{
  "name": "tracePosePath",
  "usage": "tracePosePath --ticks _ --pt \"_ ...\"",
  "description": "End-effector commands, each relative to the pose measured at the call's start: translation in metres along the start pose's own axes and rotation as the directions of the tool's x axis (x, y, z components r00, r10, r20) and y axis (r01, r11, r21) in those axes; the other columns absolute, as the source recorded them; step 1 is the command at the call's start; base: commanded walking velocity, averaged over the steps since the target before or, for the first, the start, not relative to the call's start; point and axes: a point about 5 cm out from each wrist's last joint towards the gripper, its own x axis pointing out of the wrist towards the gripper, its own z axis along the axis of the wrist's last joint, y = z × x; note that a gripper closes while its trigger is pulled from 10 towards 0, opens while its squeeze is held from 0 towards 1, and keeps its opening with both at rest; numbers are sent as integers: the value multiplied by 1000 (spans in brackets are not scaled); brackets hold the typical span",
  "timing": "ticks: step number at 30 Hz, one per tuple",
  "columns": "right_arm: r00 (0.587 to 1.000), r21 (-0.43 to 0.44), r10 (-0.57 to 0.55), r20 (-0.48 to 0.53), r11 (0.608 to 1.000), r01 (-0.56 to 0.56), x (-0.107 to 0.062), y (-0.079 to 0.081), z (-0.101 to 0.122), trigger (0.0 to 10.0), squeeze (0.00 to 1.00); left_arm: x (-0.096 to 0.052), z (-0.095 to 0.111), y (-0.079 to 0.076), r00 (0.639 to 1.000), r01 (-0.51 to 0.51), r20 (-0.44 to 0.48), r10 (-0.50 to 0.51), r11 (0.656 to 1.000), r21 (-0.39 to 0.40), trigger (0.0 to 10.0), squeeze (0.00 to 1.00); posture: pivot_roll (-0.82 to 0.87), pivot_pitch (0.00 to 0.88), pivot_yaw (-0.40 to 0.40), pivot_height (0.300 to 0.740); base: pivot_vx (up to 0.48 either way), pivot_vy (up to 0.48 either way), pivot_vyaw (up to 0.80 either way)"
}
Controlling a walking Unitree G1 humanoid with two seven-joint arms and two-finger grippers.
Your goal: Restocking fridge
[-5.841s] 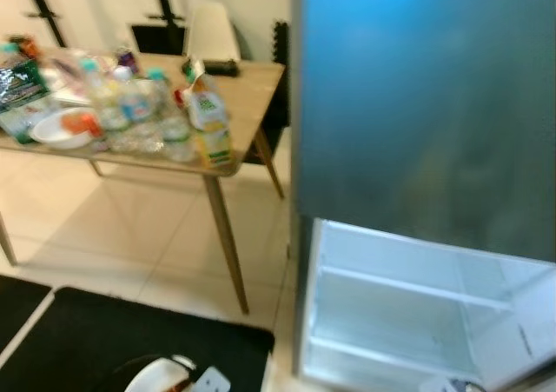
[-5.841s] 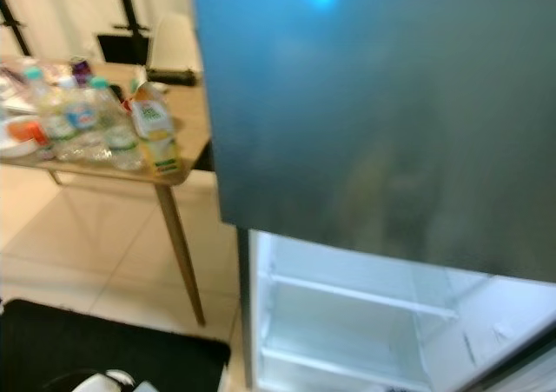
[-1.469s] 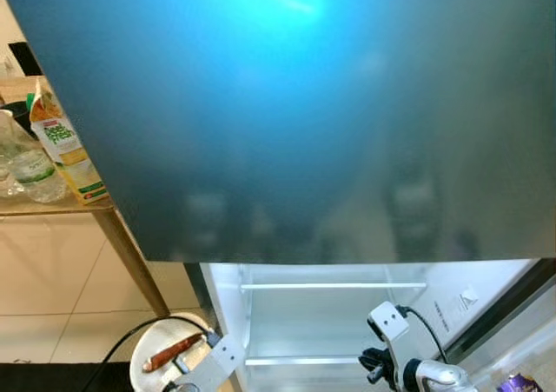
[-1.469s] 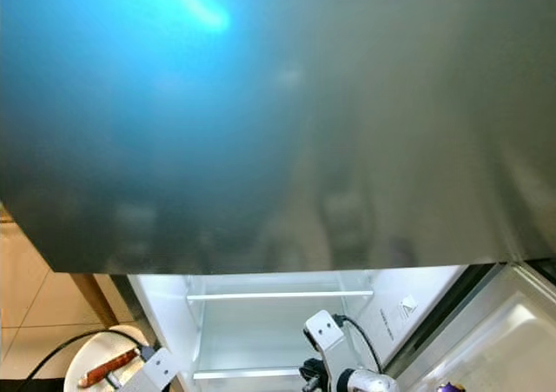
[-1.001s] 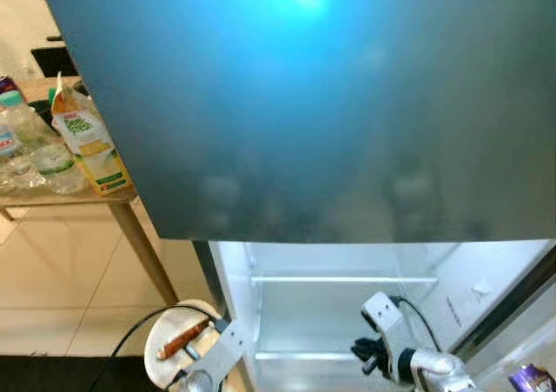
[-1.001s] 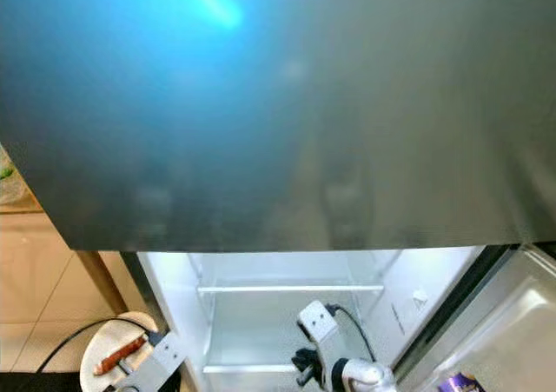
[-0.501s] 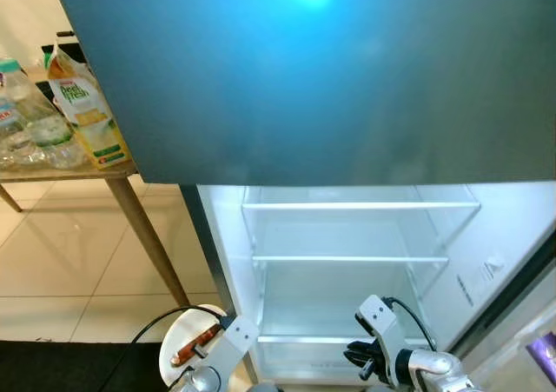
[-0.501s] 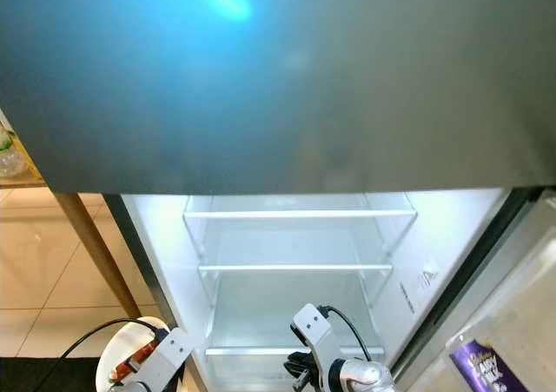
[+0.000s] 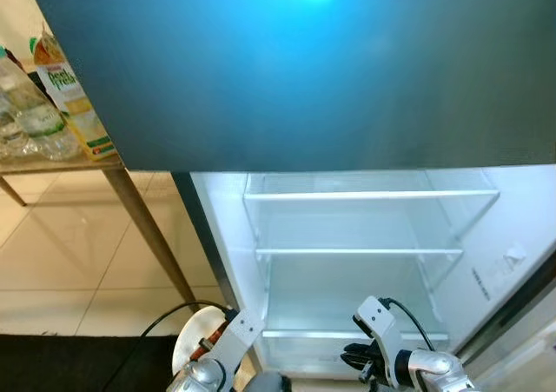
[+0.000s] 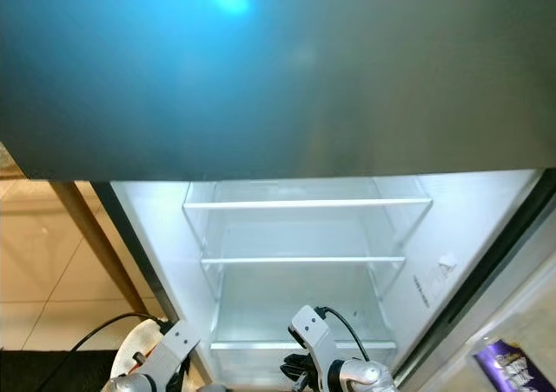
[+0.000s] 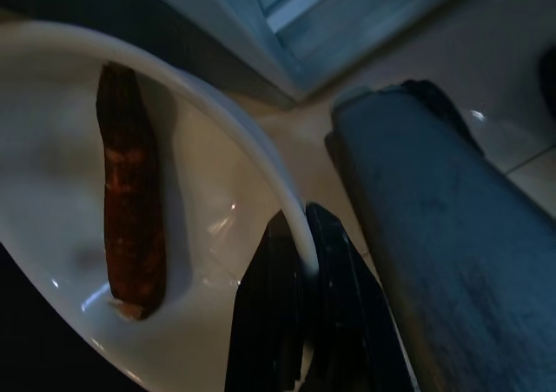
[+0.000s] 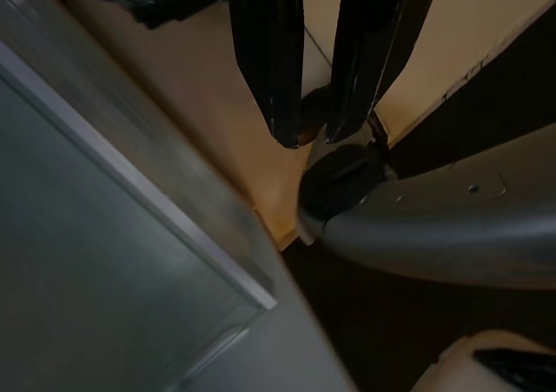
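I'm at the open white fridge point(image 9: 365, 262), my left gripper point(image 11: 300, 262) clamped on the rim of the round white plate point(image 11: 52, 192) carrying a reddish-brown sausage point(image 11: 130, 218), low left. Right gripper point(image 12: 304, 136) empty, fingers apart. Next: lift the plate onto a shelf.

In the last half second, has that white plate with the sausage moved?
Cannot tell. The plate sits beside the fridge's left wall as before; the whole view shifted, so the camera moved. The left gripper still clamps its rim.

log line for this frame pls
stage: at open fridge, shelves bare | left gripper: shut on white plate rim, sausage on it | right gripper: open, holding nothing, low by fridge
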Motion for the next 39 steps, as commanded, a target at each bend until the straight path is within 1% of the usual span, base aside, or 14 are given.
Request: tracePosePath --ticks 1,4,6,7,8,9,11,13,18,25,33,34,35,39 --pt "1000 -8 13 15 1000 -13 1 1 3 10000 0 -4 38 -2 991 22 132 -32 997 80 10000 0 -60 11 40 571 0 0 0" --pt "999 14 34 41 999 -34 2 3 5 10000 0 -12 47 -1 988 27 147 -48 990 138 10000 0 -58 12 40 567 0 0 0" --pt "997 23 42 58 999 -43 3 4 6 10000 0 -18 52 2 988 23 144 -57 974 225 10000 0 -59 13 41 567 0 0 0" --pt "997 23 42 58 999 -43 3 4 6 10000 0 -18 52 2 988 23 144 -57 974 225 10000 0 -59 13 41 567 0 0 0" --pt "996 31 57 70 998 -59 3 6 7 10000 0 -25 54 5 990 18 129 -61 949 313 10000 0 -56 15 42 567 0 0 0" --pt "996 31 57 70 998 -59 3 6 7 10000 0 -25 54 5 990 18 129 -61 949 313 10000 0 -56 15 42 567 0 0 0" --pt "995 33 70 75 997 -73 4 7 7 10000 0 -30 55 8 992 24 107 -69 928 373 10000 0 -54 16 42 567 0 0 0" --pt "994 33 78 76 996 -81 3 7 7 10000 0 -33 54 8 992 40 92 -82 920 389 10000 0 -53 16 42 567 0 0 0" --pt "991 31 108 75 993 -110 3 9 5 10000 0 -40 42 5 991 120 12 -134 921 371 10000 0 -50 18 42 567 0 0 0" --pt "990 29 120 80 992 -122 1 8 6 10000 0 -47 26 -7 975 221 -89 -203 882 416 10000 0 -49 20 42 567 0 0 0" --pt "987 34 136 89 990 -139 -1 7 6 10000 0 -54 25 -1 975 221 -122 -185 858 463 10000 0 -49 20 42 567 0 0 0" --pt "986 33 138 89 989 -141 -1 8 6 10000 0 -55 26 1 976 218 -127 -179 850 480 10000 0 -49 20 42 567 0 0 0" --pt "986 32 141 90 989 -144 -1 7 6 10000 0 -59 28 3 977 214 -137 -167 827 520 10000 0 -47 19 38 567 0 0 0" --pt "985 31 141 95 989 -145 -2 6 7 10000 0 -62 32 4 978 207 -140 -154 801 562 10000 0 -47 17 38 567 0 0 0"
